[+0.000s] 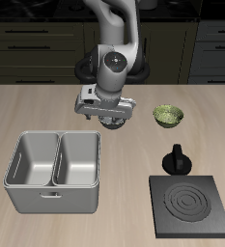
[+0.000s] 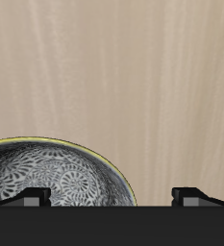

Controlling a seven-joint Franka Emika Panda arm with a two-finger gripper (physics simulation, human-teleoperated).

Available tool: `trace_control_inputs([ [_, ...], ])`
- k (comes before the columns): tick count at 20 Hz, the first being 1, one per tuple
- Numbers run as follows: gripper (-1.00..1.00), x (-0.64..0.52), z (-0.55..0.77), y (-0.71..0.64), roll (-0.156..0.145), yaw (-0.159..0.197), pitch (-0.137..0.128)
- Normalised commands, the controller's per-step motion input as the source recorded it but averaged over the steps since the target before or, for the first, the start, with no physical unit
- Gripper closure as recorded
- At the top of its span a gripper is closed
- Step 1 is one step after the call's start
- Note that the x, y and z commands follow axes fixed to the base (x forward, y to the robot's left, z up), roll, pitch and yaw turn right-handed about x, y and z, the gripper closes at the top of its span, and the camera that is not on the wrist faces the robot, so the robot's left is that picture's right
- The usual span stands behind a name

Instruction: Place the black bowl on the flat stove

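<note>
Tool (image 1: 111, 118) hangs low over the black bowl (image 2: 51, 183), fingers spread with one tip above the bowl.

Seen from the wrist, one fingertip (image 2: 29, 197) sits above the bowl's patterned inside and the other above bare counter (image 2: 133, 77), probably lined up to pinch the rim. From outside, the arm partly hides the bowl. Flat stove (image 1: 191, 205) lies well apart, near the counter's front edge, behind it a black knob (image 1: 177, 159). A grey tray (image 1: 54, 172) and yellow-green bowl (image 1: 167, 116) stand elsewhere.

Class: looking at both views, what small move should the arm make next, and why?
Probably lower the tool straight down. It is open, and the rim of the black bowl lies between its fingers. The bowl is not yet gripped, nor on the flat stove.
</note>
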Motion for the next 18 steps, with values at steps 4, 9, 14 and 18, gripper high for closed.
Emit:
trace_control_inputs([
  [4,-1.0,0.0,-0.15,0.04,0.034,-0.052,0.021],
  [9,1.0,-0.09,0.08,-0.01,0.021,-0.047,-0.037],
  [14,1.0,0.0,0.14,0.01,-0.012,0.008,-0.038],
  [18,1.0,-0.01,0.12,0.04,0.017,-0.001,-0.031],
])
